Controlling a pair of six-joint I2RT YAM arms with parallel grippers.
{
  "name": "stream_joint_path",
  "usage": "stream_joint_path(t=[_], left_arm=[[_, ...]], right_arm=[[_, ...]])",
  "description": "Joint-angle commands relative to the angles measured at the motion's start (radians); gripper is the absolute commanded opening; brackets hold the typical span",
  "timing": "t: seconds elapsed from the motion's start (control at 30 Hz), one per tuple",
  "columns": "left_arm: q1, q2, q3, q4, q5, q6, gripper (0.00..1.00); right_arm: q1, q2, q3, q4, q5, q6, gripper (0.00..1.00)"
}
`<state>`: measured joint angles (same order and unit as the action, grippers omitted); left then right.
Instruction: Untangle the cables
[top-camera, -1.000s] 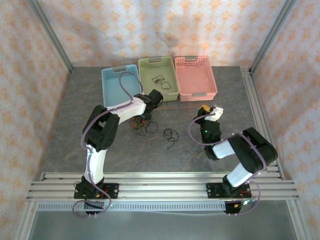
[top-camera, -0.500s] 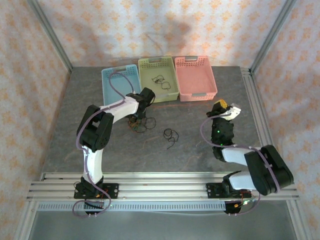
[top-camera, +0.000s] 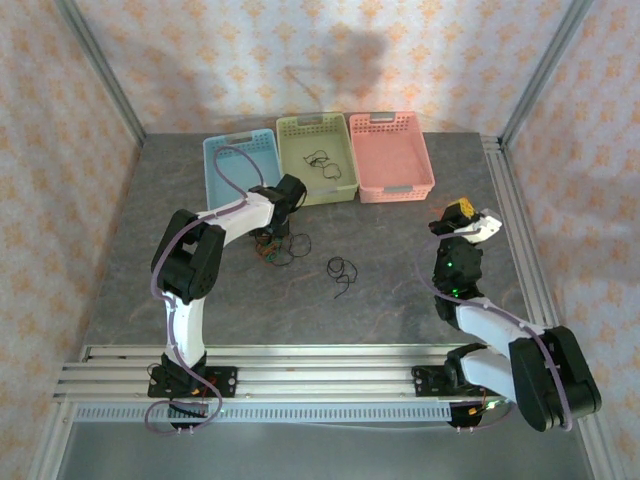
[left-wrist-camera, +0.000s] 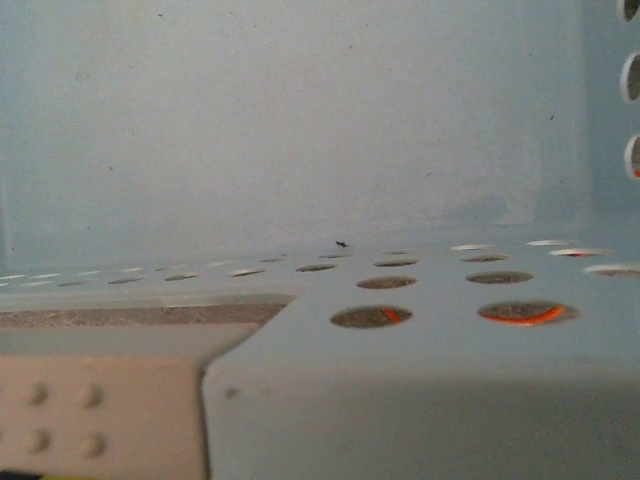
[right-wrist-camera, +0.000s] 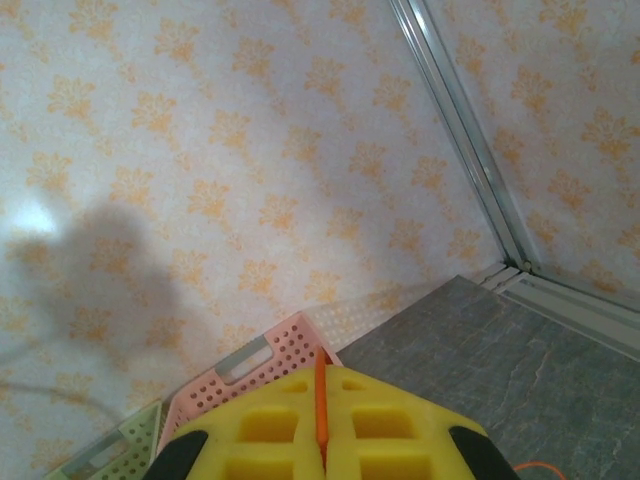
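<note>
The left arm reaches forward over the table (top-camera: 400, 290), and the left gripper (top-camera: 289, 190) is at the near right corner of the blue basket (top-camera: 224, 178). In the left wrist view the pale blue wall of this basket (left-wrist-camera: 300, 120) is very close, with a perforated blue surface below it, and something orange shows through two of the holes. The jaws of this gripper are part open, but I cannot tell whether they hold anything.

The right gripper (top-camera: 466, 213) is raised near the right side of the table and points about level, toward the patterned wall (right-wrist-camera: 200, 150). In the right wrist view its yellow pads (right-wrist-camera: 400, 440) are pressed together, and a thin red-orange cable (right-wrist-camera: 321, 405) is pinched between them.

The tangle of cables (top-camera: 272, 246), red-orange and black, lies on the table just in front of the blue basket, close to the left gripper. A loose black cable (top-camera: 341, 269) lies curled on the table to the right of the tangle, apart from it. Another thin black cable (top-camera: 318, 159) lies inside the green basket (top-camera: 310, 120), which stands between the blue basket and the pink basket (top-camera: 395, 160).
</note>
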<state>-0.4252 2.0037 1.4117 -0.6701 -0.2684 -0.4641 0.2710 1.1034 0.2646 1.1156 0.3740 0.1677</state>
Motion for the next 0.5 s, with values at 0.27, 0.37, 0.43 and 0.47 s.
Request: stream_joint_path(t=[0.27, 0.37, 0.43, 0.47], left_arm=[[0.002, -0.033, -0.003, 0.006, 0.016, -0.011, 0.43], [0.003, -0.034, -0.004, 0.008, 0.021, -0.011, 0.43], [0.003, -0.035, -0.005, 0.01, 0.022, -0.011, 0.43], [0.002, -0.036, -0.006, 0.011, 0.023, -0.011, 0.43]], right_arm=[[-0.007, -0.1, 0.062, -0.202, -0.09, -0.003, 0.0], [-0.007, -0.133, 0.111, -0.296, -0.165, 0.007, 0.0], [-0.008, -0.146, 0.143, -0.335, -0.224, 0.012, 0.0], [-0.007, -0.152, 0.162, -0.359, -0.256, 0.016, 0.0]])
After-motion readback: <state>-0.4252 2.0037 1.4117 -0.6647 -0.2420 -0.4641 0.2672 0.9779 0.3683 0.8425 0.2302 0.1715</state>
